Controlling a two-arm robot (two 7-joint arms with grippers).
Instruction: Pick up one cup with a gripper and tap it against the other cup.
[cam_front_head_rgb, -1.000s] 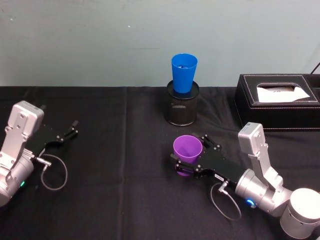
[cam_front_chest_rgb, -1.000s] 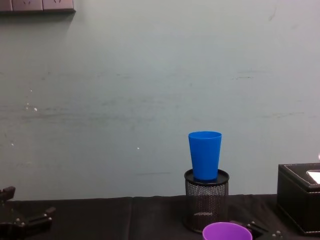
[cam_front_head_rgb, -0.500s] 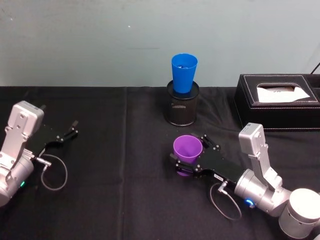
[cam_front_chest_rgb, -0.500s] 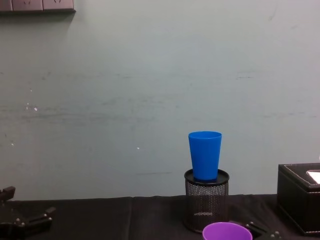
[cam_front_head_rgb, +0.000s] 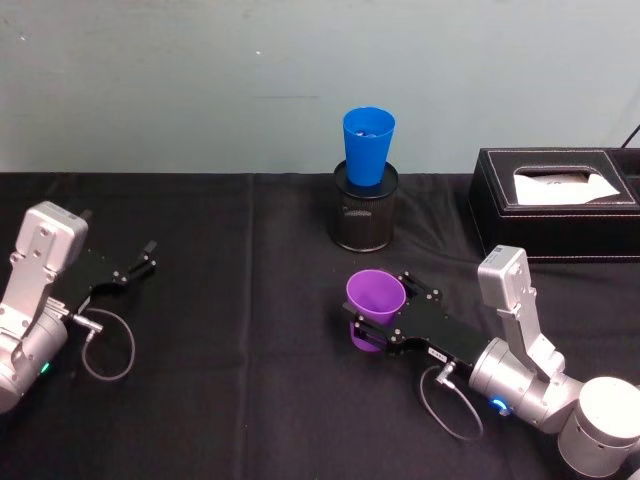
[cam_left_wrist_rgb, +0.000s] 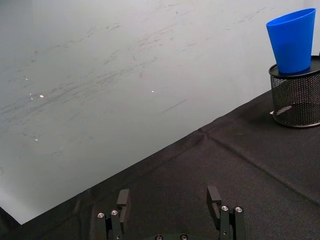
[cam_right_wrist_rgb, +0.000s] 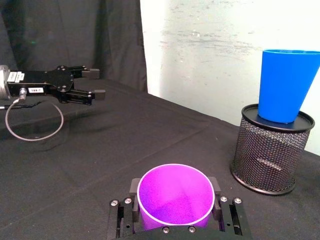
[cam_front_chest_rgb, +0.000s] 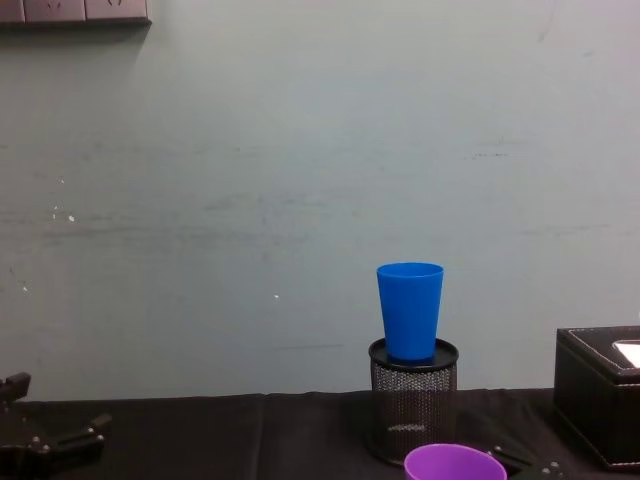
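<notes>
Purple cup (cam_front_head_rgb: 374, 292): upright, low at desk (cam_front_head_rgb: 250, 350) front centre, pinched by right hand (cam_front_head_rgb: 378, 305). Blue cup (cam_front_head_rgb: 368, 145): behind, standing on mesh holder (cam_front_head_rgb: 365, 215). Left hand (cam_front_head_rgb: 143, 257): spread, parked far left. Handling: lift level, tap blue cup's side gently, avoid toppling.

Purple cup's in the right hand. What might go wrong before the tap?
1. The blue cup only perches on the top of the mesh holder; a hard tap may tip it off.
2. The purple cup is smooth and tapered, so it may slip in the right hand when lifted.
</notes>
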